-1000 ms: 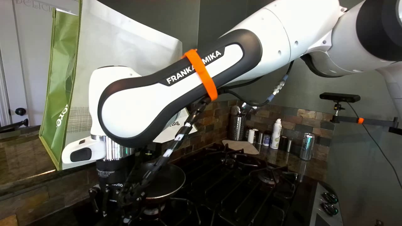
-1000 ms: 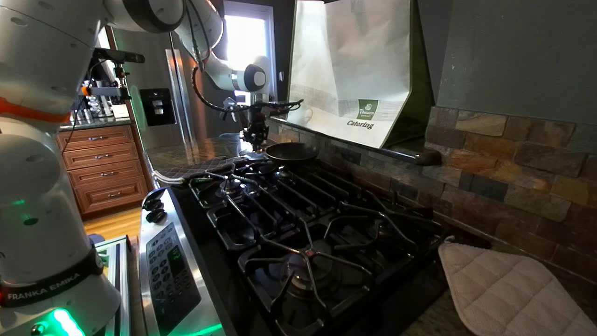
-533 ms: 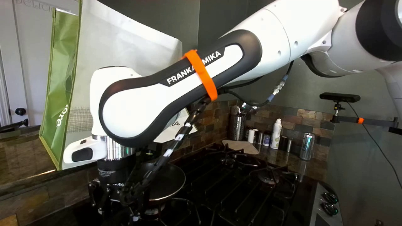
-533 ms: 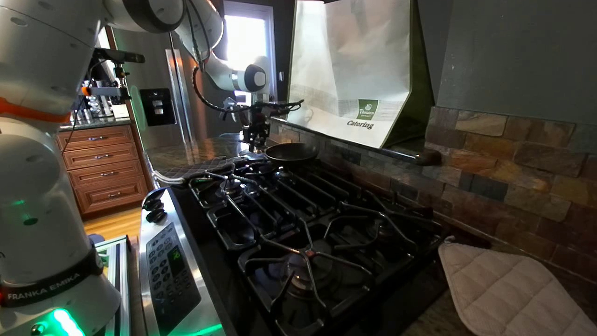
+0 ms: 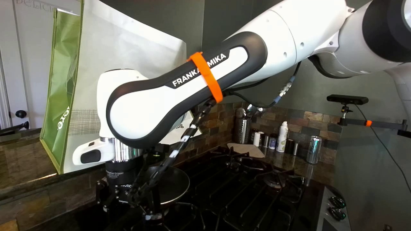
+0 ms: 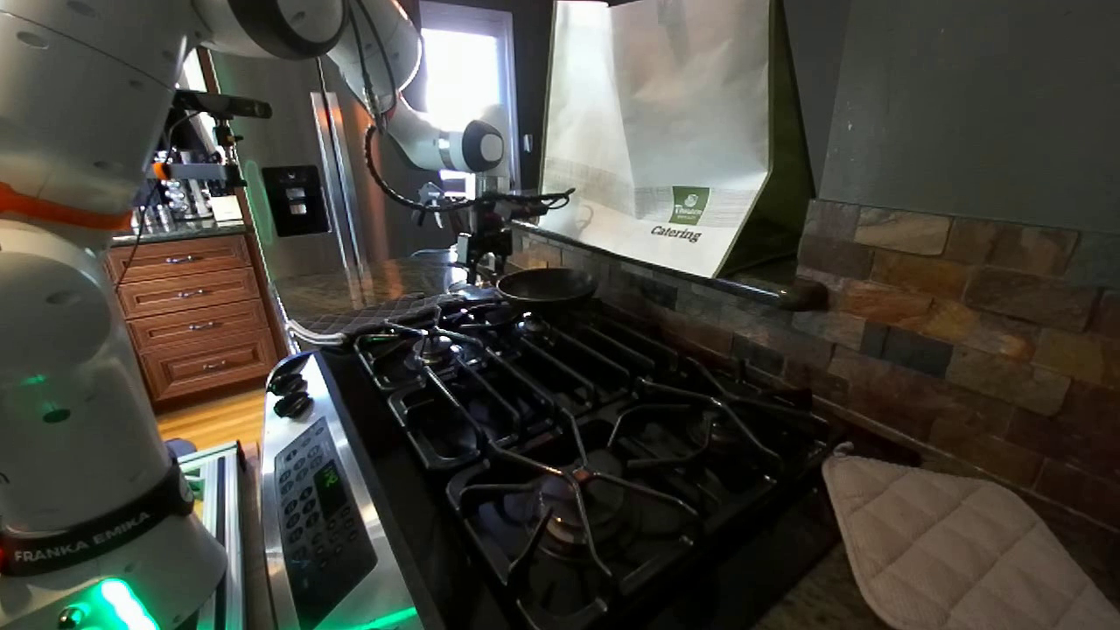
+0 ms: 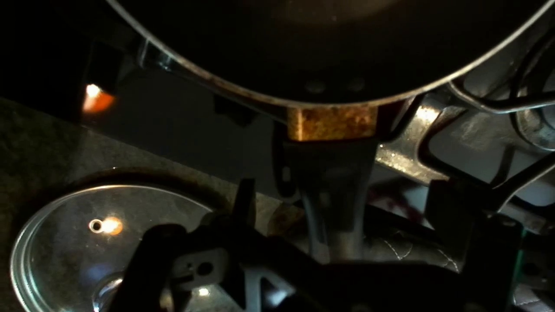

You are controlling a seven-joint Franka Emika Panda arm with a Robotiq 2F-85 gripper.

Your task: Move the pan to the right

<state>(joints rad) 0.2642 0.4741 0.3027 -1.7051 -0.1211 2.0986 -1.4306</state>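
In an exterior view: frying pan (image 6: 546, 289) at the far end of the gas cooktop (image 6: 577, 424), near the stone backsplash (image 6: 910, 302). Gripper (image 7: 342, 185) fingers apart, handle (image 7: 334, 173) between with a gap each side, rim (image 7: 325, 105) beyond.

Dark pan (image 6: 547, 287), black grates (image 6: 582, 475), orange strap (image 5: 207, 77), green and white bag (image 5: 96, 54), quilted beige potholder (image 6: 962, 542)

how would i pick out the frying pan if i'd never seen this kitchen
In an exterior view, find the black gas cooktop and follow it to its far end, below the white-and-green Catering bag. There is the dark frying pan, round and shallow. Its solid body sets it apart from the open bars of the burner grates.
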